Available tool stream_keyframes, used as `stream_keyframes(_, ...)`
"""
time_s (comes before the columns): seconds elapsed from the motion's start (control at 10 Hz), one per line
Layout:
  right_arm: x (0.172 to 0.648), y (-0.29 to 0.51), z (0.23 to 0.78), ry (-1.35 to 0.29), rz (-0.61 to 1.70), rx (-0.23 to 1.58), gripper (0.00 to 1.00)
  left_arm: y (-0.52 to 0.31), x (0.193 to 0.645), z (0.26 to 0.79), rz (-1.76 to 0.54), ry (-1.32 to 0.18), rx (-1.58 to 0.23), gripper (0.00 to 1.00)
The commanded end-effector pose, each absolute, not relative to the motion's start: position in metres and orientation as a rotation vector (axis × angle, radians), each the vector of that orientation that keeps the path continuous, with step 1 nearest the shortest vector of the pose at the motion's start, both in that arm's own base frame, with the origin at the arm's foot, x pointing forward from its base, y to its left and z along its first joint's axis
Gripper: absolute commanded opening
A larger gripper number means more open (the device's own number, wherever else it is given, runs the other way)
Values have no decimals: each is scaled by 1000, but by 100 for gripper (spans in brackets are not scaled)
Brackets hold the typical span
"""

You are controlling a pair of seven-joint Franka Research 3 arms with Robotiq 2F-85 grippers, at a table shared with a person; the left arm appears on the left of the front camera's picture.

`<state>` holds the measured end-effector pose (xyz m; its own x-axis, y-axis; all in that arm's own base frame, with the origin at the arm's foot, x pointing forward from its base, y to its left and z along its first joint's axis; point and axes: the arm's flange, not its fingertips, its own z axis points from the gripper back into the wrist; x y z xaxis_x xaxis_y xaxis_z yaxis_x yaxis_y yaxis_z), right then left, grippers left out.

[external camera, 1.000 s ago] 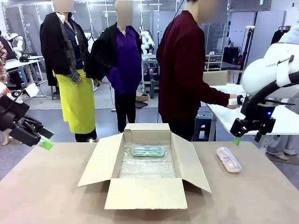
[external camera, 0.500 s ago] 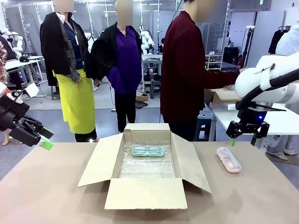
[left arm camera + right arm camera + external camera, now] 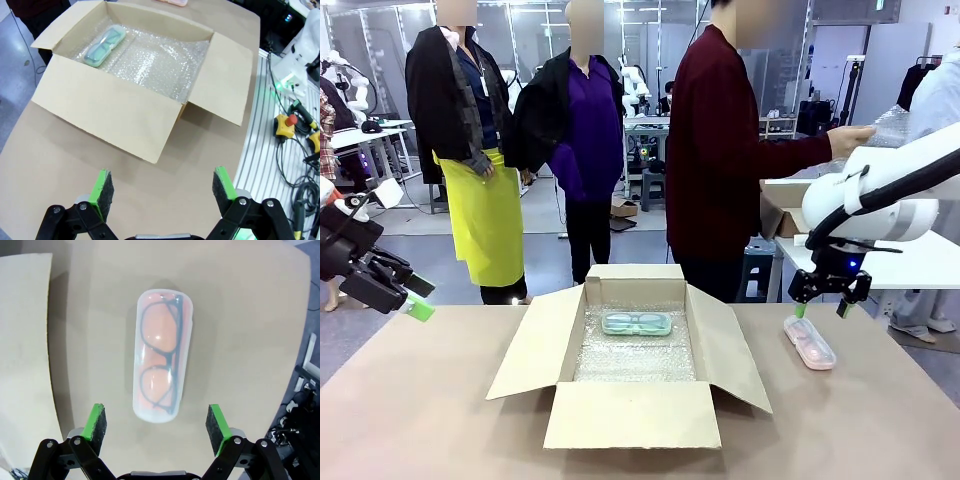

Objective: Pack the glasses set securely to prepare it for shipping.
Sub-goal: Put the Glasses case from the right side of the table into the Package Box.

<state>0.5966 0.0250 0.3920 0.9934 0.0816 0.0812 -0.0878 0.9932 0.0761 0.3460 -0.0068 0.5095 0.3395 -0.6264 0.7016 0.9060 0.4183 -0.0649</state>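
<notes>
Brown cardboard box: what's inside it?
Inside the brown cardboard box, clear bubble wrap lines the bottom and a mint-green translucent glasses case lies on it. The wrap hides the box's floor.

cardboard box open at the top, four flaps splayed outward. bubble wrap floor bare in front of the mint-green case, which lies by the far wall. right flap slopes down near the pink case, not touching it. table otherwise bare round the pink case. right gripper above it, jaws wide, nothing between. table left of the box bare, left gripper beyond its edge.
</notes>
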Motion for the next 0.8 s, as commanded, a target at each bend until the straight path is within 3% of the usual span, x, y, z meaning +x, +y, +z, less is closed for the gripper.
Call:
stream_keyframes(0.0, 603, 37, 383, -61, 44, 59, 100, -4, 346, 511, -1072, -674, -518, 100)
stream_keyframes(0.3, 614, 39, 355, -59, 11, 112, 100, -4, 346, 511, -1072, -674, -518, 100)
stream_keyframes(0.7, 624, 44, 327, -13, -3, 54, 100, -4, 346, 511, -1072, -674, -518, 100)
